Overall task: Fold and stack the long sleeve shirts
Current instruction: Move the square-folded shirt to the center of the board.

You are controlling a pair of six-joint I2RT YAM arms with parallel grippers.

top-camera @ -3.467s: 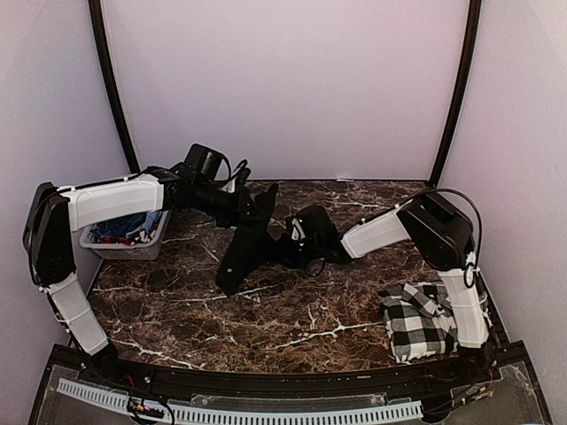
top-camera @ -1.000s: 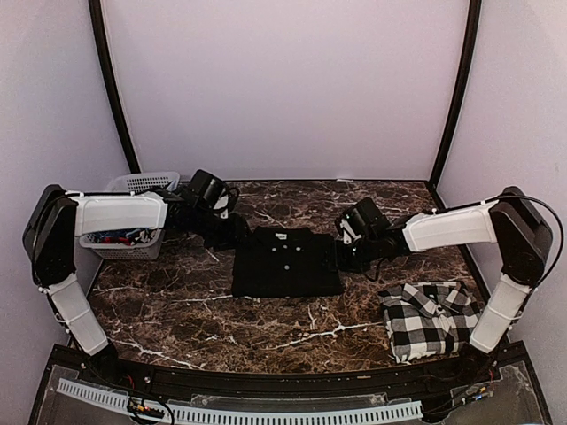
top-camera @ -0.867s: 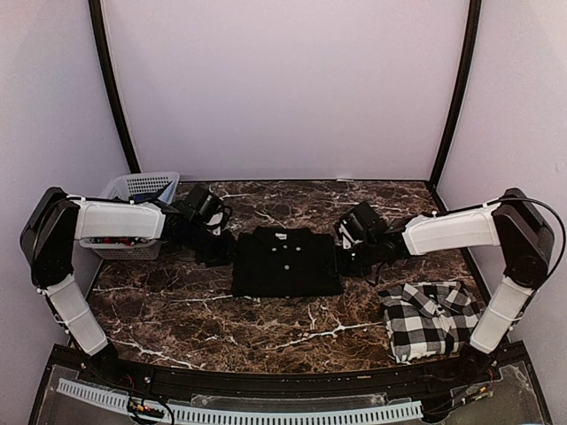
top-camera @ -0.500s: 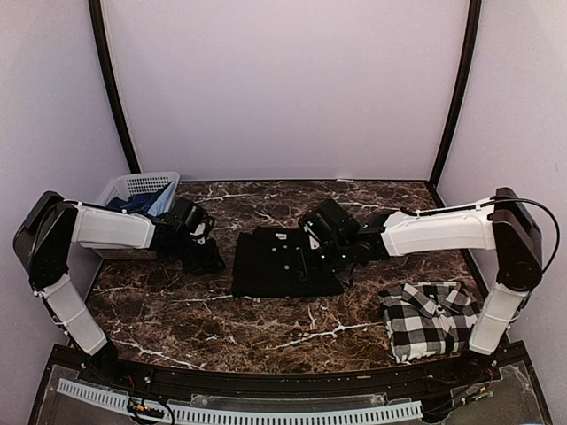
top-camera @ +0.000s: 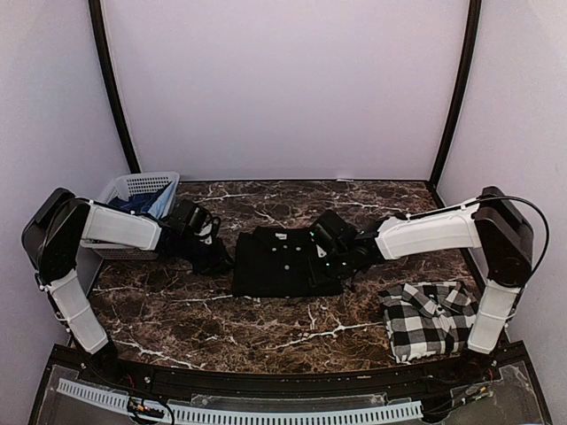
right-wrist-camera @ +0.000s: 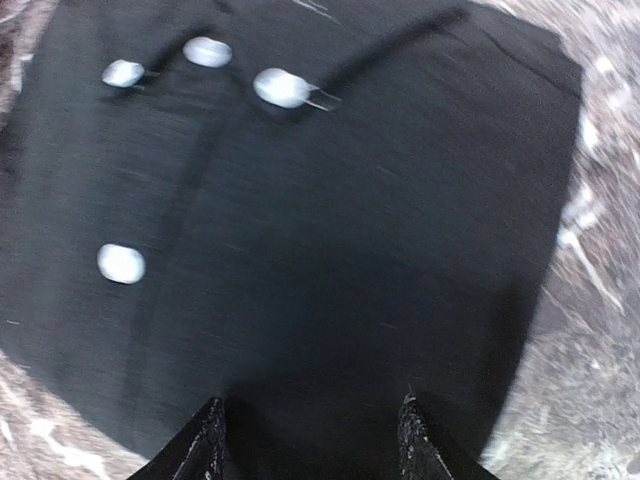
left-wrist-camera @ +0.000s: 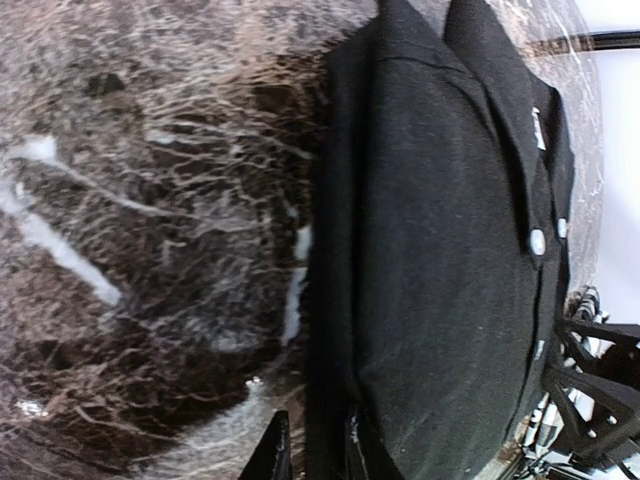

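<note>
A plain black long sleeve shirt (top-camera: 282, 264) with white buttons lies folded flat in the middle of the marble table (top-camera: 266, 323). My left gripper (top-camera: 221, 261) sits low at its left edge. In the left wrist view the jaws (left-wrist-camera: 312, 455) stand narrow, with the folded edge of the black shirt (left-wrist-camera: 450, 230) between them. My right gripper (top-camera: 322, 258) hovers over the right part of that shirt. Its fingers (right-wrist-camera: 210, 440) are spread wide above the black cloth (right-wrist-camera: 320, 220), holding nothing. A black-and-white checked shirt (top-camera: 427, 319) lies folded at the near right.
A white lattice basket (top-camera: 133, 188) with blue cloth inside stands at the back left, just behind my left arm. The right arm stretches across the table from the right side, above the checked shirt's far edge. Dark posts frame the back wall.
The black shirt, held up between both grippers earlier, now lies flat. The left gripper has come down to its left edge. The right gripper moved left, from beside the shirt to over it.
</note>
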